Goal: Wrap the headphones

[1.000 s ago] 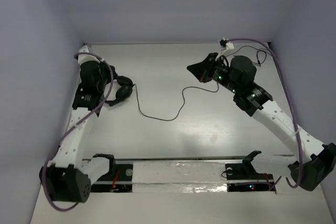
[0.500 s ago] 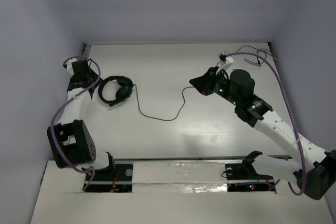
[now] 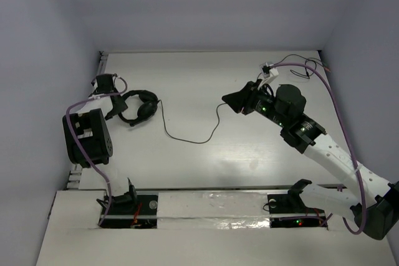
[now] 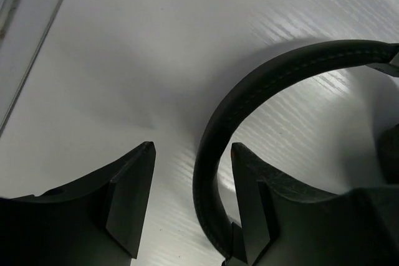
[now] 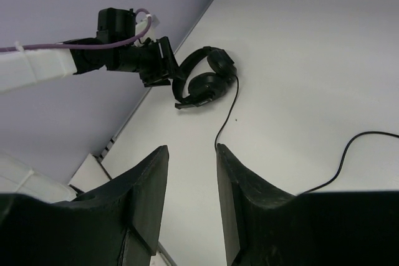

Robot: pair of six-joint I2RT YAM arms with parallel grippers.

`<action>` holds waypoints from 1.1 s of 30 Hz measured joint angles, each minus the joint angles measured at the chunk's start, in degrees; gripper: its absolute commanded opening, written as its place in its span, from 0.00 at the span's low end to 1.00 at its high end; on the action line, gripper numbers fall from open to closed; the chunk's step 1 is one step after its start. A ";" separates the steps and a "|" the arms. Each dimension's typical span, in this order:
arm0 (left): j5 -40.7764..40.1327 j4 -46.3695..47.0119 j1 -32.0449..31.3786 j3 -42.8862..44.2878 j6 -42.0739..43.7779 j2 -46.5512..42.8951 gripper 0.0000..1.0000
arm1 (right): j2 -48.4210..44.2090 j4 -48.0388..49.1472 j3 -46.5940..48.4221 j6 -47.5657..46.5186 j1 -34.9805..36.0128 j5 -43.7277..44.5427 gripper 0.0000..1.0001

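the left hand has just opened part way, and the right hand is closing. the left hand (image 4: 191,147) gapes around the headband of the black padded over-ear headphones (image 3: 138,106), which lie at the left of the white bench (image 3: 206,73). the right hand (image 5: 190,151) is empty, and the thin black cable (image 3: 199,142) sprawls loose, so the wrapping looks barely begun.

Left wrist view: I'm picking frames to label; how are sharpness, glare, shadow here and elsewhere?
Left wrist: headphones sharp, stitching visible, soft shadow beneath, streaky glare on table, left fingers dark. Top external: glare patch mid-table. Right wrist: right fingers silhouetted, headphones small, clear.
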 measured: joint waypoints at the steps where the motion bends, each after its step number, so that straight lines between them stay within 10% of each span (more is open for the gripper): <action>1: 0.39 0.04 0.00 0.52 0.39 0.79 0.49 | -0.02 0.00 -0.02 -0.02 0.02 -0.02 0.42; 6: 1.16 1.09 -0.02 2.97 1.99 5.73 0.46 | -0.13 0.02 -0.02 -0.02 0.13 0.00 0.42; 16: 1.73 2.03 0.33 4.66 3.91 7.39 0.00 | -0.17 0.09 -0.02 -0.02 0.37 0.20 0.41; 20: 3.10 2.01 0.39 4.79 3.93 7.26 0.00 | -0.22 0.04 -0.02 -0.11 0.37 0.87 0.35; 23: 4.90 1.44 -0.76 4.81 3.76 6.45 0.00 | -0.39 0.07 -0.02 -1.03 0.37 1.66 0.00; 33: 16.61 -6.16 -19.63 14.69 2.40 -5.55 0.00 | 5.25 0.28 1.77 -7.30 0.37 -7.78 0.00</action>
